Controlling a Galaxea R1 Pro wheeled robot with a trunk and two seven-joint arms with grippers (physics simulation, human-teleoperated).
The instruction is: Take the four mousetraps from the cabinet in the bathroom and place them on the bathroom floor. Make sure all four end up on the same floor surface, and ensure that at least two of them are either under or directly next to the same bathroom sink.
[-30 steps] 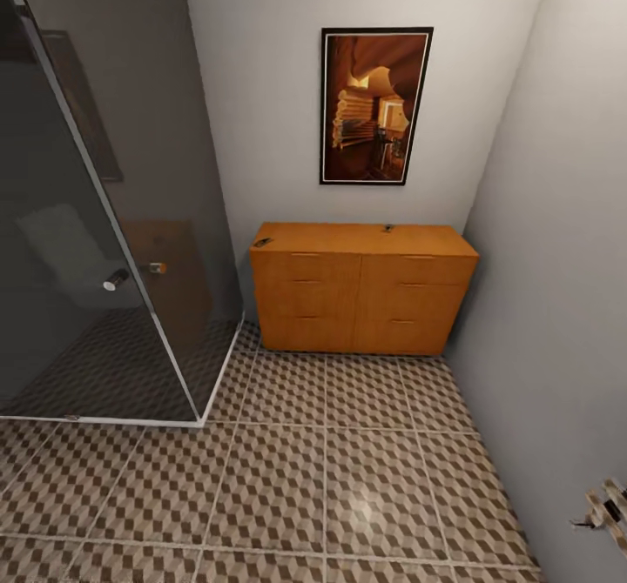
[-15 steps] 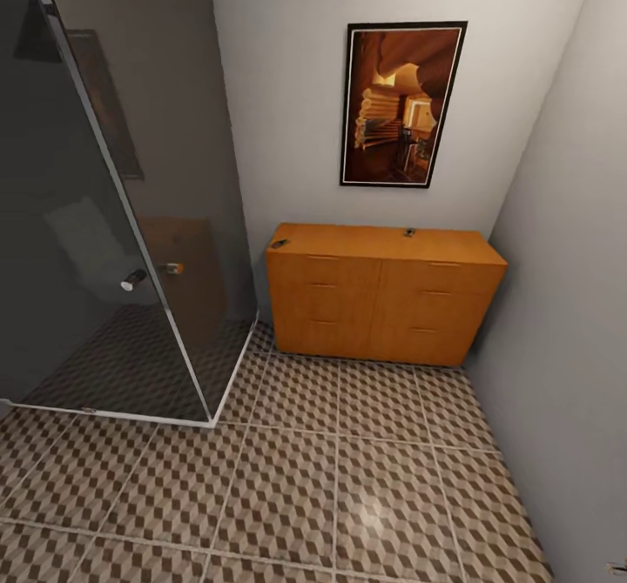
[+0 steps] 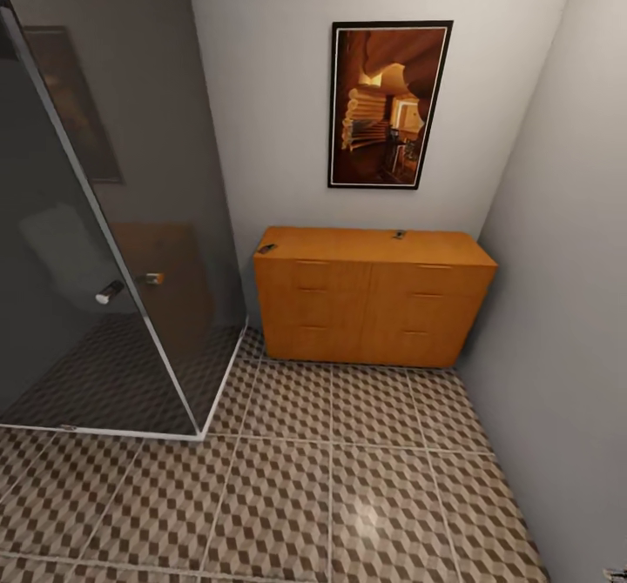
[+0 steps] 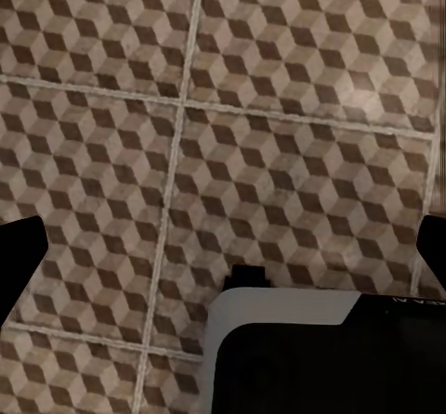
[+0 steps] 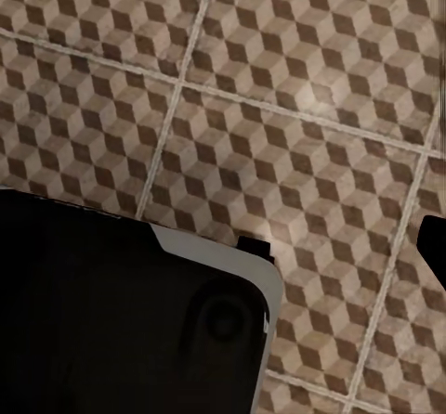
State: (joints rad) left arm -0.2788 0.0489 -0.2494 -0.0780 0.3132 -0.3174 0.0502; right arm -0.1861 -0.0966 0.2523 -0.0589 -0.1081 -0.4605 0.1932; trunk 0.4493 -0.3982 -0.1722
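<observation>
Both arms hang low with the wrists turned down to the bathroom floor [image 3: 331, 496]. In each wrist view I see only tiles and a dark part of the robot's own body; the black shapes at the edges of these views may be fingertips, but I cannot tell if the left or the right jaws are released or clenched. Nothing is seen held between them.

The floor has large square tiles printed with brown, beige and cream cubes, with pale grout lines between them. It reaches to the foot of the cabinet [image 3: 374, 313].

The cabinet is a low, wide, orange-brown wooden chest. It stands against the back wall, with its right end near the side wall. Its six drawer fronts look closed, each with a slim bar handle of the same colour.

To the left of the cabinet stands a shower enclosure [image 3: 104, 244] of dark tinted glass, with a small round knob on its door. The tiles behind the glass look darker. Above the cabinet a framed picture [image 3: 388, 104] in warm brown tones hangs on the wall.

On top of the cabinet lie two small dark things, probably mousetraps: one [image 3: 266, 249] at the front left corner, the other [image 3: 399, 235] near the back edge, right of the middle. They are too small to see details.
</observation>
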